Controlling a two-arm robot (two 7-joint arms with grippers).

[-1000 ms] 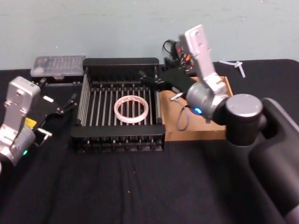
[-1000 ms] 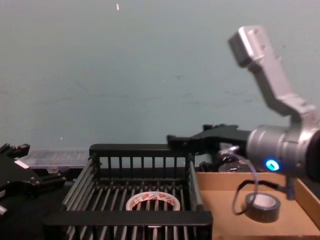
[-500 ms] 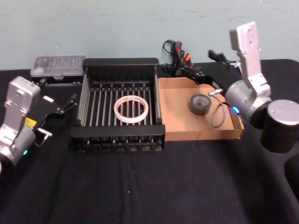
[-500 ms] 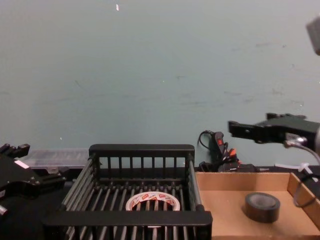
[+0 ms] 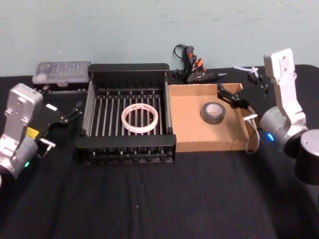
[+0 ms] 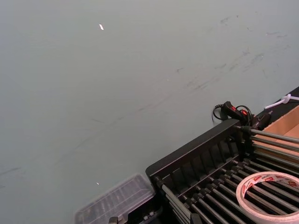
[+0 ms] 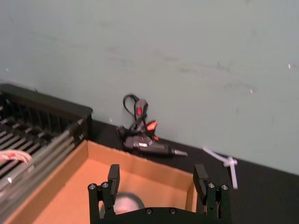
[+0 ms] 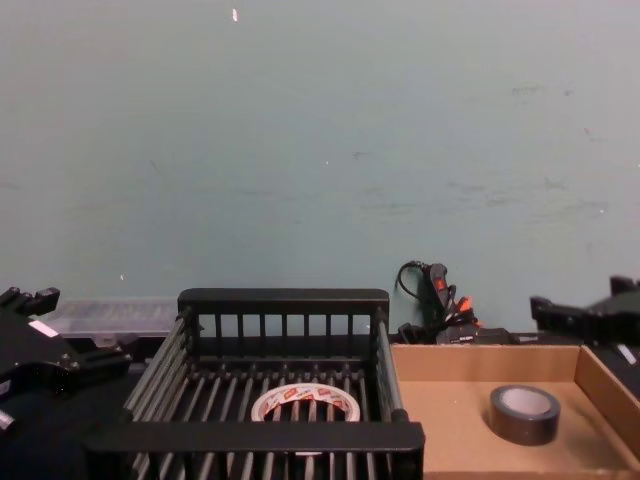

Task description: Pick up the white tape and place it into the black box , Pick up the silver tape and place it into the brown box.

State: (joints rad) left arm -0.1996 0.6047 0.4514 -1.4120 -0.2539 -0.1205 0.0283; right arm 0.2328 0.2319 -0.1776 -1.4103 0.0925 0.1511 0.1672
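Observation:
The white tape (image 5: 140, 117) lies flat on the barred floor of the black box (image 5: 128, 66), also seen in the chest view as white tape (image 8: 305, 404) behind the black box's front rim (image 8: 270, 436). The silver tape (image 5: 213, 112) rests inside the brown box (image 5: 209, 145), toward its back. My right gripper (image 5: 226, 95) hangs open and empty over the brown box's back right corner, just right of the silver tape. In the right wrist view the right gripper (image 7: 157, 178) stands above the silver tape (image 7: 124, 204). My left gripper (image 5: 72, 112) sits open, left of the black box.
A black and orange glue gun (image 5: 192, 64) with its cable lies behind the brown box. A clear plastic case (image 5: 62, 70) sits at the back left. A white zip tie (image 5: 249, 71) lies at the back right. Black cloth covers the table's front.
My right arm has swung right, from over the gap between the boxes to the brown box's right side, uncovering the silver tape lying in it. The left arm has not moved.

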